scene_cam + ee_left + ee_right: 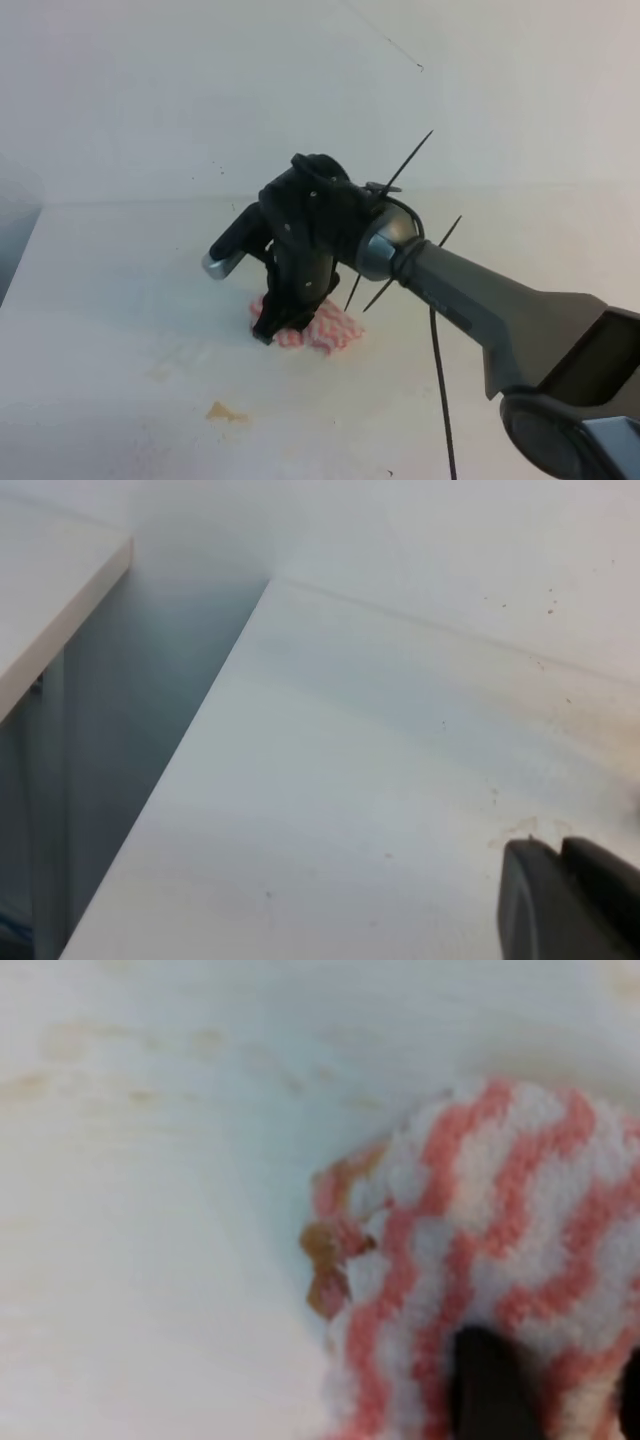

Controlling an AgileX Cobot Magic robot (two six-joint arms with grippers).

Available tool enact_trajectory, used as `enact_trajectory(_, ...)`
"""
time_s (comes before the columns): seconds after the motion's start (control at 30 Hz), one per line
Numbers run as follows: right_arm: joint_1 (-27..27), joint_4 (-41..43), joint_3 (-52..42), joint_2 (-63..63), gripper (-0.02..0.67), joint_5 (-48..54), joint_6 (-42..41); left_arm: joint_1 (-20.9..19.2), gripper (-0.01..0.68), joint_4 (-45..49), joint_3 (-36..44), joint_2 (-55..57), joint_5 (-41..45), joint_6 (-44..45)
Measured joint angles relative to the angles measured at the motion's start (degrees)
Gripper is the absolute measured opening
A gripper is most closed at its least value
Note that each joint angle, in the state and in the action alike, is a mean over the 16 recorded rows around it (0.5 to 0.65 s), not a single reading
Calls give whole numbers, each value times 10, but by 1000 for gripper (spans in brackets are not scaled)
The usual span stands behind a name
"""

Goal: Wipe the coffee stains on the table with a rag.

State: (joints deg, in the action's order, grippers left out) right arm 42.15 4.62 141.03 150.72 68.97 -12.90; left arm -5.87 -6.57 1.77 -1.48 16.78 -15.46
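Right gripper (272, 328) pins the rag (318, 330) to the table (120, 300), fingers half-closed on its bunched cloth.

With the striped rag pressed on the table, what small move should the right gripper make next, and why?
Probably drag the pink-and-white wavy-striped rag sideways over the brown coffee blotch at its edge. The right gripper is pressing the rag onto the white table, and a small tan blotch nearer the camera is not yet wiped.
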Motion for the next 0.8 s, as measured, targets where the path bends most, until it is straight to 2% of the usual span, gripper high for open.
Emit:
enact_trajectory(0.53,123,-51,0,0,292,0,8,0,0,0,0,-1,0,0)
enact_trajectory(0.8,164,-59,0,0,292,0,15,0,0,0,0,-1,0,0)
